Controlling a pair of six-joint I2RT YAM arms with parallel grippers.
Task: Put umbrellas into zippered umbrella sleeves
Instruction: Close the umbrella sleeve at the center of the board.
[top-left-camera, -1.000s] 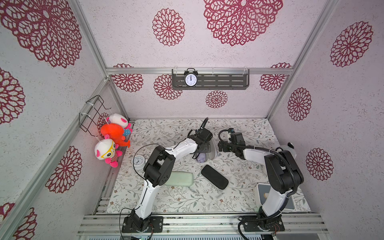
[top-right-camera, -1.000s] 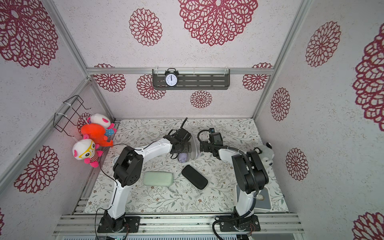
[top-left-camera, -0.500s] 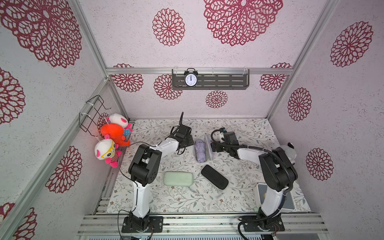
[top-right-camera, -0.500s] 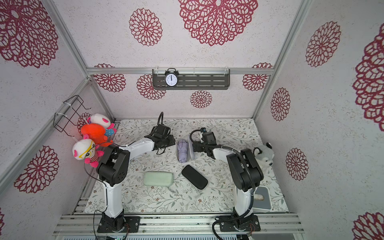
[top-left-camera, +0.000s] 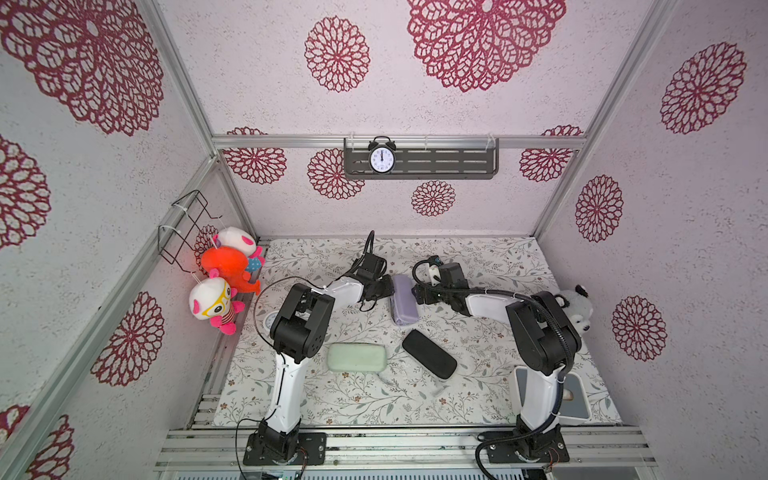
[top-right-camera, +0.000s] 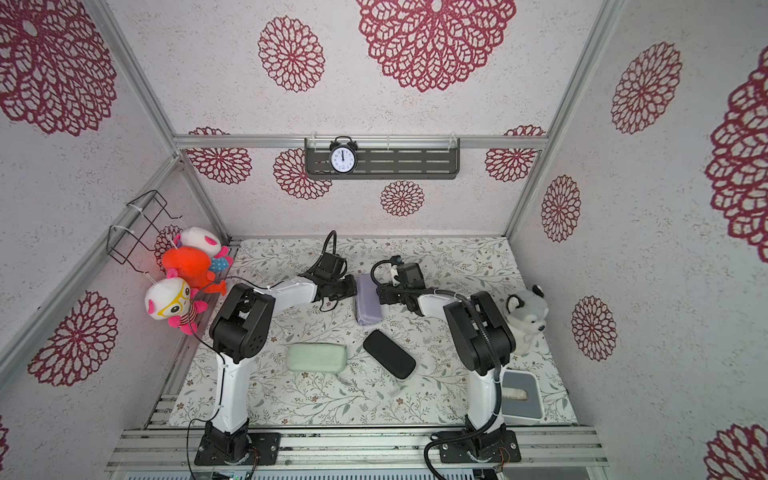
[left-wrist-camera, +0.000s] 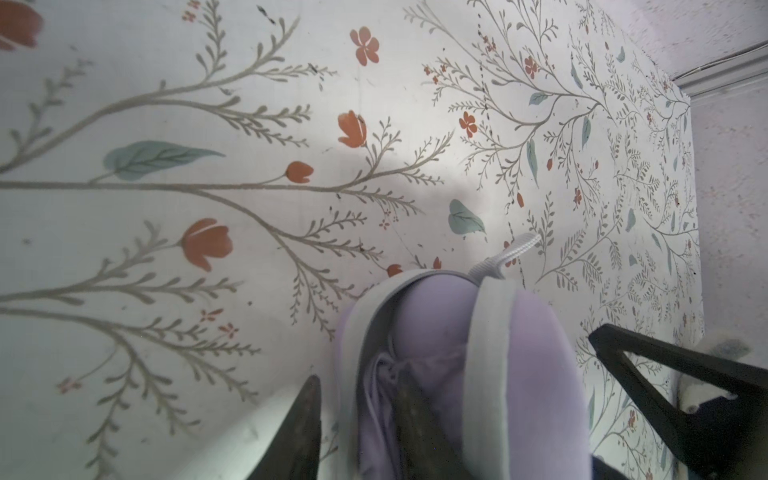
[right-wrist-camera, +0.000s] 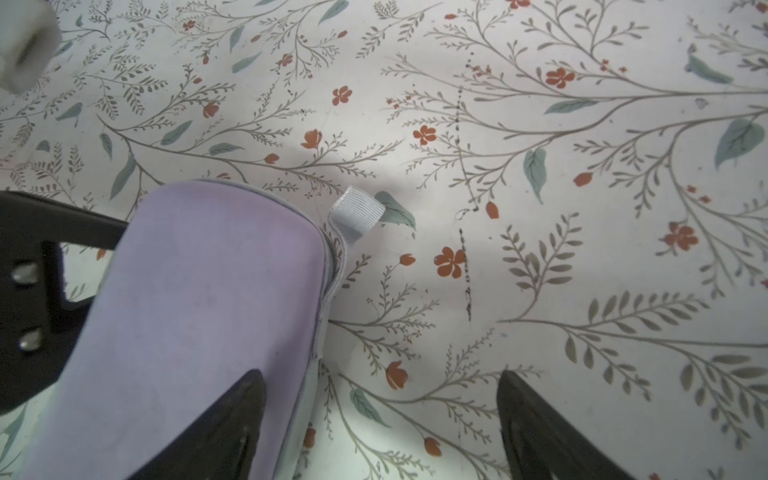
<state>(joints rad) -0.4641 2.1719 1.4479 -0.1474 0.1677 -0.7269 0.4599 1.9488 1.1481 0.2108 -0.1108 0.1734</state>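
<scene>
Zip stage on the lilac sleeve (top-left-camera: 403, 301)

Starting left: mint sleeve (top-left-camera: 357, 357) lies shut on the mat (top-left-camera: 478, 266), well out from the clock (top-left-camera: 381, 160), nearer the arm bases. Closer to the clock, the left gripper (left-wrist-camera: 356, 376) has its jaws part-way in, straddling the lilac sleeve's lower rim. One finger is outside the shell, one inside against the lilac umbrella (left-wrist-camera: 436, 316); whether it truly pinches that rim, I cannot tell. The sleeve itself sits almost straight out from the clock, lid down but gaping, umbrella tucked inside, grey ribbon tab (right-wrist-camera: 357, 214) poking from its end. On its far side, the right gripper (right-wrist-camera: 379, 374) is spread wide and empty, one finger over the lid. Black sleeve (top-left-camera: 429, 359) lies closed, farther from the clock. My read: two look done, and the last is at the closing step. Next call: inner finger out, lid pressed flush, then find the zip pull. Writing? Only the clock dial, too small to read.
</scene>
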